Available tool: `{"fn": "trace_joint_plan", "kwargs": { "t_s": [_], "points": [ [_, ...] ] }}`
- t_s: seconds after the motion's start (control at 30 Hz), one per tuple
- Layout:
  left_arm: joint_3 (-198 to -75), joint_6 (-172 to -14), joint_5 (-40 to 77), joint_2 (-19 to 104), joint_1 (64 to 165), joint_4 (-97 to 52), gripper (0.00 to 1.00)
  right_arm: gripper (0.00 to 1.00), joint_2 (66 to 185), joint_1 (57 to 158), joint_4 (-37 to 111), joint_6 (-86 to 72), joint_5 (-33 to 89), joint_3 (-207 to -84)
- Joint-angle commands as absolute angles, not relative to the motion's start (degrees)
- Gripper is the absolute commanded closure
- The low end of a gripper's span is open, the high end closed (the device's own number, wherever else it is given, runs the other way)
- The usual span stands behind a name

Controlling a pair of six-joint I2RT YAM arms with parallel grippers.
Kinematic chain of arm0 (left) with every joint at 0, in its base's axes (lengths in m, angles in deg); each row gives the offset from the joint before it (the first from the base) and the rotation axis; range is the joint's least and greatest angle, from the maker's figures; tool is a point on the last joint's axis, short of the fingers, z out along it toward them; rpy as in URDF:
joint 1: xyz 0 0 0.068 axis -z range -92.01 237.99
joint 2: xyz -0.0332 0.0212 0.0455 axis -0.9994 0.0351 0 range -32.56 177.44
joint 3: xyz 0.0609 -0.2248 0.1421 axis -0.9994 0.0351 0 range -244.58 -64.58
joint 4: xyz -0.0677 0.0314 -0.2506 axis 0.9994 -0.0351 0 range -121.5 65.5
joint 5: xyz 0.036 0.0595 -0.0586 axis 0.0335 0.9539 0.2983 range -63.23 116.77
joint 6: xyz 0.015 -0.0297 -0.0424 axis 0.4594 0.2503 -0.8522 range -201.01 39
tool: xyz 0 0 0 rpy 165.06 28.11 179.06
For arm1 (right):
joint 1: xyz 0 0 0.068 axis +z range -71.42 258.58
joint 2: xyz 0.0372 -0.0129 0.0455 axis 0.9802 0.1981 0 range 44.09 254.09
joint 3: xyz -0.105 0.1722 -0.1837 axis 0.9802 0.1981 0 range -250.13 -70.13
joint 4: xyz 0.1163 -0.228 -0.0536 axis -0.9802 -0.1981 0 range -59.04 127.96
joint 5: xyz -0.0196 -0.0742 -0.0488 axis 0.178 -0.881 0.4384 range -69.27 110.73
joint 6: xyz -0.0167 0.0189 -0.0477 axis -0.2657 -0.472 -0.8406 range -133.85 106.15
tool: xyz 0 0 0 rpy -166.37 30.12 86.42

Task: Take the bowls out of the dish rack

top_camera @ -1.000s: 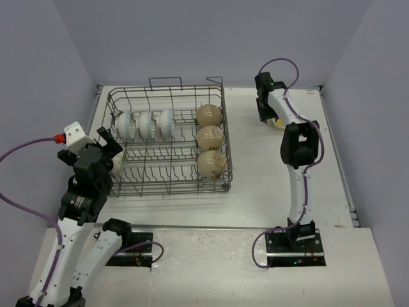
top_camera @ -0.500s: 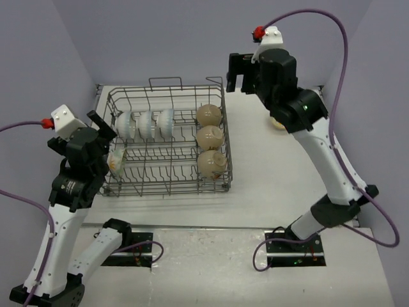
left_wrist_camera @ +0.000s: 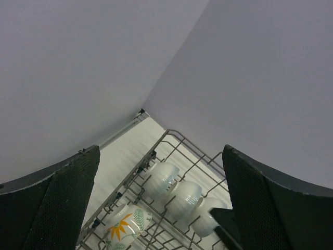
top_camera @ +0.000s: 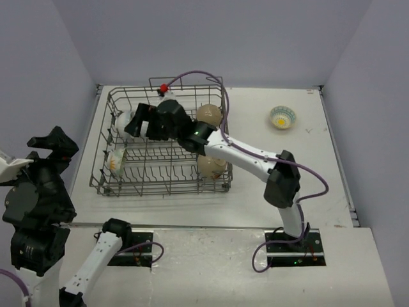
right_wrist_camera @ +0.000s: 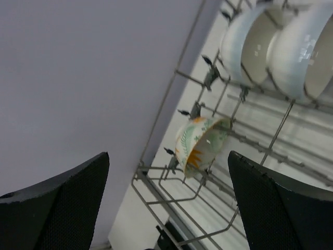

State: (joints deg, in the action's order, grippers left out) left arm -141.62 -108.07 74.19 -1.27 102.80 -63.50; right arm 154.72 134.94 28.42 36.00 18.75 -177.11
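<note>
Grey wire dish rack [top_camera: 160,174] stands at nine o'clock on the white bench [top_camera: 268,182], round beige bowls [top_camera: 209,115] inside; yellow bowl [top_camera: 282,117] at two o'clock. Left wrist: left pincer [left_wrist_camera: 161,152] apart, empty. Right wrist: right pincer [right_wrist_camera: 169,156] apart, clear of leaf-painted bowl [right_wrist_camera: 200,143].

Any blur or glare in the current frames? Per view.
Top external: even soft light, no blur on the dish rack. Left wrist: mostly blank wall; claw fingers dark against it. Right wrist: small glare spots on the white bowls; leaf-patterned bowl blurred.
</note>
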Motion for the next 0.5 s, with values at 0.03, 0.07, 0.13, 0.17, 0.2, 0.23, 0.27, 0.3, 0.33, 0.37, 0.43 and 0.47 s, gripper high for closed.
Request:
{"fn": "trace_joint_plan", "kwargs": {
  "t_s": [0.03, 0.07, 0.13, 0.17, 0.2, 0.23, 0.27, 0.3, 0.33, 0.37, 0.43, 0.47],
  "points": [
    [-133.5, -102.8, 74.0, -5.1, 103.0, -52.7, 0.0, 0.07, 164.8, 138.5, 20.0, 44.8, 11.3, -192.9],
    [-131.8, -102.5, 74.1, -5.2, 103.2, -51.7, 0.0, 0.08, 166.6, 139.6, 18.9, 45.6, 11.1, -195.9],
    [-130.5, -102.3, 74.8, -5.1, 103.7, -51.5, 0.0, 0.1, 169.8, 140.6, 18.4, 45.7, 11.5, -197.0],
    [-129.4, -102.4, 75.1, -5.1, 104.2, -51.7, 0.0, 0.11, 170.3, 141.4, 18.7, 45.8, 11.8, -196.9],
    [-128.8, -102.5, 75.0, -5.2, 104.4, -51.8, 0.0, 0.12, 170.7, 141.6, 19.0, 46.4, 12.3, -196.5],
    [-128.3, -102.8, 75.1, -5.4, 104.6, -52.0, 0.0, 0.12, 171.3, 141.8, 18.8, 46.5, 12.6, -196.4],
    [-127.7, -103.0, 75.2, -5.6, 104.9, -52.1, 0.0, 0.12, 171.3, 142.1, 18.6, 46.8, 12.5, -196.1],
    [-126.9, -103.2, 75.1, -5.7, 105.0, -52.2, 0.0, 0.12, 171.0, 142.3, 19.1, 47.8, 12.3, -194.2],
    [-126.6, -103.6, 75.1, -5.7, 105.2, -52.4, 0.0, 0.12, 170.7, 142.3, 20.0, 48.4, 12.4, -192.7],
    [-126.1, -103.7, 74.8, -5.7, 105.3, -52.5, 0.0, 0.13, 170.5, 142.3, 20.6, 49.6, 12.9, -191.4],
    [-125.7, -103.9, 74.8, -5.5, 105.3, -52.6, 0.0, 0.14, 171.2, 142.4, 20.7, 50.3, 12.9, -190.9],
    [-125.4, -103.9, 74.8, -5.4, 105.3, -52.6, 0.0, 0.14, 172.6, 142.5, 20.9, 50.2, 13.3, -191.4]
  ]
}}
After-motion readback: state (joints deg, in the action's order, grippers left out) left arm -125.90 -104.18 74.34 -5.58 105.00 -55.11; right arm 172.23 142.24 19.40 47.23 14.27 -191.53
